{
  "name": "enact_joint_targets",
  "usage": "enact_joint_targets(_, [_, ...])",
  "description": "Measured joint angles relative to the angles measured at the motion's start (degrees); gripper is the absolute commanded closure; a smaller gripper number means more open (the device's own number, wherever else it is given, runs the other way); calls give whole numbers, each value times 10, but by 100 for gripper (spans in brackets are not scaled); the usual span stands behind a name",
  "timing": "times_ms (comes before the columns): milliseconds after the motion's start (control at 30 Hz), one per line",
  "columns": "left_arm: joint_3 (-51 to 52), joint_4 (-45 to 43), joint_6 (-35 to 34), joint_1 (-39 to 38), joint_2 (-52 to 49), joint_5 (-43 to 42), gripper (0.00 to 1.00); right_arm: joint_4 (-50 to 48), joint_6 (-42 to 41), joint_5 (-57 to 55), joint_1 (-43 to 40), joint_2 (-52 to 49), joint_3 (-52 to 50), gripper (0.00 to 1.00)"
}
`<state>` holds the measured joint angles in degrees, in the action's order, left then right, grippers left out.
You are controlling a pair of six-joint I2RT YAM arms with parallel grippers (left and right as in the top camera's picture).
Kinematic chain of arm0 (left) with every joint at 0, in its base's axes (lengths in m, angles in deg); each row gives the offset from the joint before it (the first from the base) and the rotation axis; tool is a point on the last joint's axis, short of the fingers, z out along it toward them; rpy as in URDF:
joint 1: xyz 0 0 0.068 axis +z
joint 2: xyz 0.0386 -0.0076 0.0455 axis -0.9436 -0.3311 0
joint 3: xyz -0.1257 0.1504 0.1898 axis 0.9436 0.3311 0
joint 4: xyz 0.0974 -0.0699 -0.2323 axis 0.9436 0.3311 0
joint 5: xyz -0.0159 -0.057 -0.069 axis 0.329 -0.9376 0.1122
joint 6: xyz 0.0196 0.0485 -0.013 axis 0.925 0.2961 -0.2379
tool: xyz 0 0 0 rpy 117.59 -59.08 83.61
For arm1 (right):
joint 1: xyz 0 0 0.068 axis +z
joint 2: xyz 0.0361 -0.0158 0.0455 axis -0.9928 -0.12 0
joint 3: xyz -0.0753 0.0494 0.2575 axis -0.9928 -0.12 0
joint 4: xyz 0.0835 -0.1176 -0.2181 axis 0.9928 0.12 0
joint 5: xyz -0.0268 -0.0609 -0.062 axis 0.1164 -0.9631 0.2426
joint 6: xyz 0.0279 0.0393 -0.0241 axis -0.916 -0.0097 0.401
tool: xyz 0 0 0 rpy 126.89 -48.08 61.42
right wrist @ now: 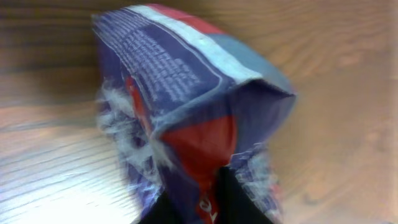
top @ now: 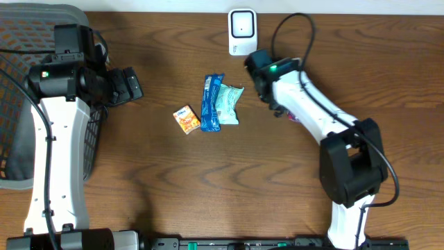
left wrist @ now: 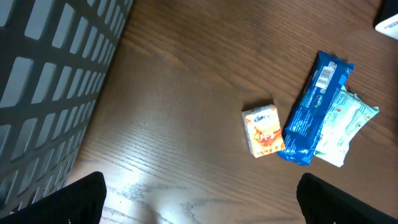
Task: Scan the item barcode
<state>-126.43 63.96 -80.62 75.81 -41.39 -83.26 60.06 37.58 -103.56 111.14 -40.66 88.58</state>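
Note:
A purple and red packet [right wrist: 186,93] fills the blurred right wrist view, hanging over the wood. My right gripper [right wrist: 211,208] is shut on its lower edge, black fingers on either side. Overhead, the right wrist [top: 267,69] hovers just below the white scanner [top: 241,31], and only a pink sliver of the packet [top: 292,117] peeks from under the arm. My left gripper [left wrist: 199,202] stands wide open with nothing in it, left of the other items [top: 128,85].
An orange box [top: 186,119] [left wrist: 263,130], a blue packet [top: 211,103] [left wrist: 314,109] and a pale green pack [top: 229,104] [left wrist: 345,127] lie together mid-table. A grey mesh basket [top: 17,104] [left wrist: 43,81] stands at the left edge.

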Motion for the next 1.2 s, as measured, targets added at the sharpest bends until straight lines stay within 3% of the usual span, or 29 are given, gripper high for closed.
enact_joint_targets(167, [0,0,0,0,0,0,2,-17,-4,69,43,0,18,43])
enact_joint_targets(267, [0,0,0,0,0,0,2,0,2,121,53,-3,62,20])
enact_joint_targets(400, [0,0,0,0,0,0,2,55,31,186,38,-6,169,7])
enact_joint_targets(600, [0,0,0,0,0,0,2,144,95,275,-59,-3,320,1])
enact_joint_targets(733, [0,0,0,0,0,0,2,166,196,371,-147,-2,326,1])
enact_joint_targets(900, [0,0,0,0,0,0,2,137,317,507,-233,-2,255,3])
enact_joint_targets(1000, [0,0,0,0,0,0,2,70,384,593,-259,-3,171,8])
enact_joint_targets(1200, [0,0,0,0,0,0,2,-83,426,706,-268,-7,6,16])
